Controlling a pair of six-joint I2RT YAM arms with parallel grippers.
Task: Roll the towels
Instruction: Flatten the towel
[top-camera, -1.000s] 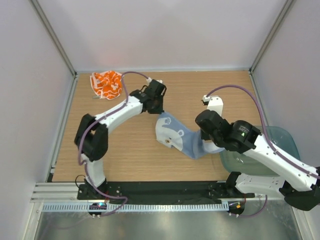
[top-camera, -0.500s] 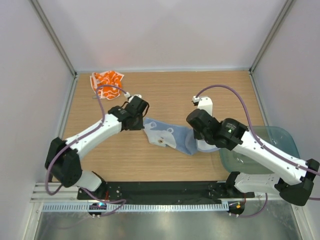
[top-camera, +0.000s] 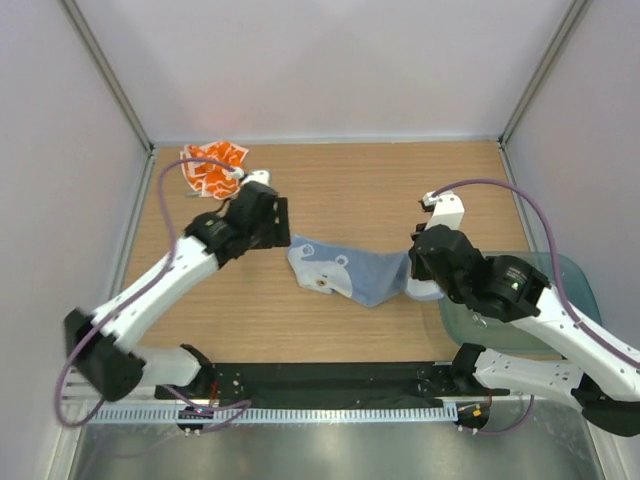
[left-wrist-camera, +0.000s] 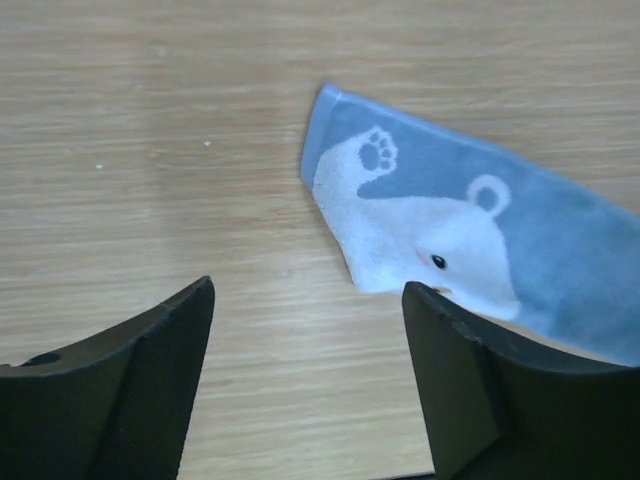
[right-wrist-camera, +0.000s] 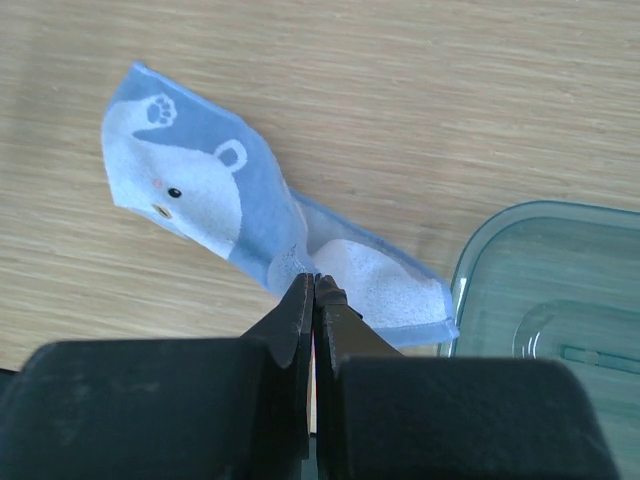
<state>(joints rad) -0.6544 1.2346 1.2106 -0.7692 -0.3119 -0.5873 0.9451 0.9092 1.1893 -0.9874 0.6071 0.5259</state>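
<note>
A blue towel (top-camera: 345, 275) with a white bear print lies stretched across the middle of the wooden table (top-camera: 350, 190). Its bear end (left-wrist-camera: 450, 230) rests flat just ahead of my left gripper (left-wrist-camera: 308, 290), which is open with only bare wood between its fingers (top-camera: 280, 222). My right gripper (right-wrist-camera: 315, 280) is shut on a raised fold near the towel's right end (right-wrist-camera: 200, 190); in the top view that wrist (top-camera: 440, 262) hides the pinch. A crumpled orange and white towel (top-camera: 212, 165) sits in the far left corner.
A teal see-through container (top-camera: 580, 275) stands at the right edge of the table, close beside the towel's right end (right-wrist-camera: 540, 290). White walls enclose the table on three sides. The black base rail (top-camera: 330, 385) runs along the near edge.
My left gripper has opened, let go of the towel's left corner and drawn back to the left. The towel has dropped flat. My right gripper has barely moved, still pinching the towel.
</note>
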